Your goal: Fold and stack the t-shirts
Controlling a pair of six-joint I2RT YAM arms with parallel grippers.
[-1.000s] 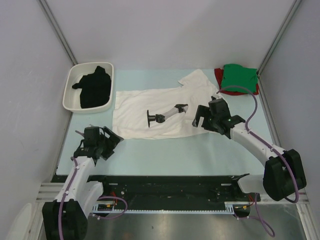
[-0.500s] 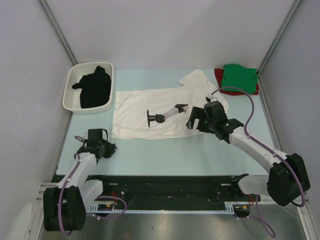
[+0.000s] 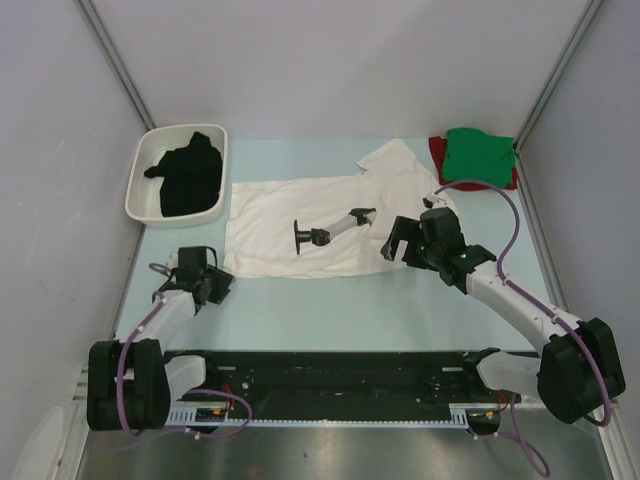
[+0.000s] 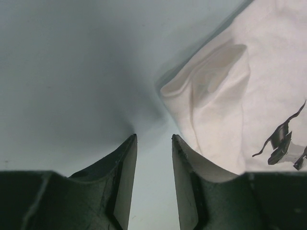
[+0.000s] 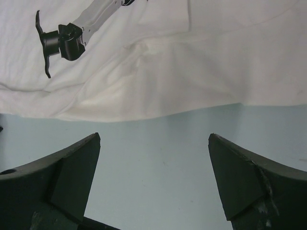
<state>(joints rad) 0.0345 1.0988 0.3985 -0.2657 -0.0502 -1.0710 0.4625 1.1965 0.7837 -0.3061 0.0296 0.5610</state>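
Observation:
The large white t-shirt [image 3: 285,215] lies spread flat mid-table, with a black print [image 3: 328,230] on it. My left gripper [image 3: 217,286] is open and empty, low over the table just off the shirt's near-left corner [image 4: 225,91]. My right gripper [image 3: 397,244] is wide open and empty above the bare table at the shirt's near-right hem [image 5: 192,72]. The green t-shirt [image 3: 478,155] lies folded on the red one [image 3: 437,150] at the back right. The black t-shirt [image 3: 188,178] lies crumpled in the tray.
A white plastic tray [image 3: 140,200] stands at the back left. Grey enclosure walls rise on both sides and at the back. A black rail runs along the near edge below the arm bases.
My left arm has moved down, its gripper still by the shirt's corner. My right gripper has barely moved along the hem.

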